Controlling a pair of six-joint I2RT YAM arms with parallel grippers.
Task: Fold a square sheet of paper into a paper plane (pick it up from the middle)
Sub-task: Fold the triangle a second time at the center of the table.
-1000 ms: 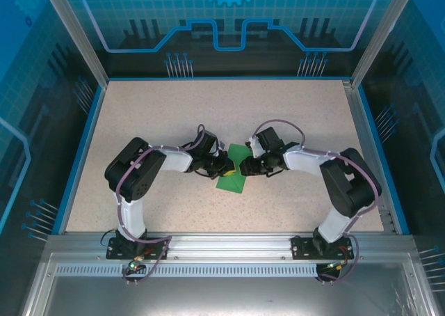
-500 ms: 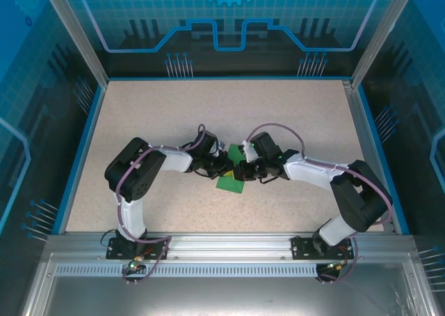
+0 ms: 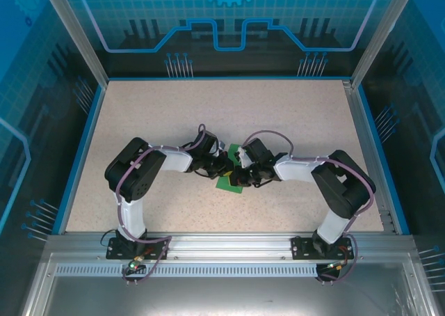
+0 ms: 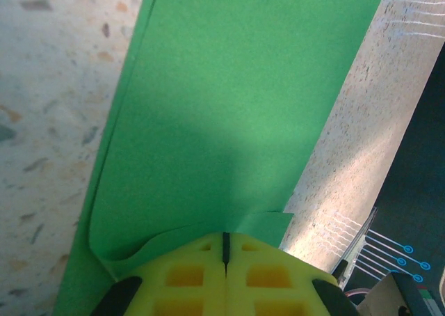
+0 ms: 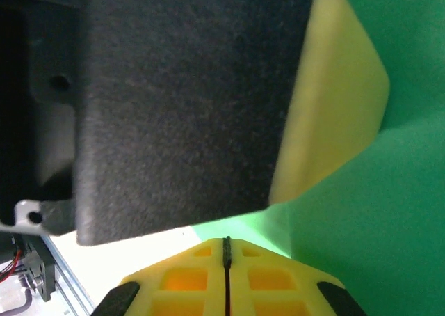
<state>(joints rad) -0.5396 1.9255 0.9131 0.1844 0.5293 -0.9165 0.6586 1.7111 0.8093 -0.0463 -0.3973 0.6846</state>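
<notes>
The square sheet of paper (image 3: 225, 184) is bright green and folded into a narrow strip (image 4: 236, 107) lying on the speckled table, mid-table between the two arms. My left gripper (image 3: 226, 168) is shut, its yellow tips (image 4: 224, 236) closed on the strip's near edge, where the paper curls up around them. My right gripper (image 3: 240, 176) comes in from the right, tip to tip with the left one. It is shut (image 5: 226, 241) on a pale edge of the green paper (image 5: 389, 211). The left gripper's black body (image 5: 188, 100) and yellow finger (image 5: 334, 100) loom right in front of it.
The speckled table (image 3: 174, 114) has open surface behind and to both sides of the arms. A blue rim (image 3: 82, 149) and metal frame posts (image 3: 73, 30) bound it. Both arm bases stand on the rail at the near edge (image 3: 222, 243).
The right arm has swung left onto the paper and its gripper has closed there. The left arm and its shut gripper have stayed in place.
</notes>
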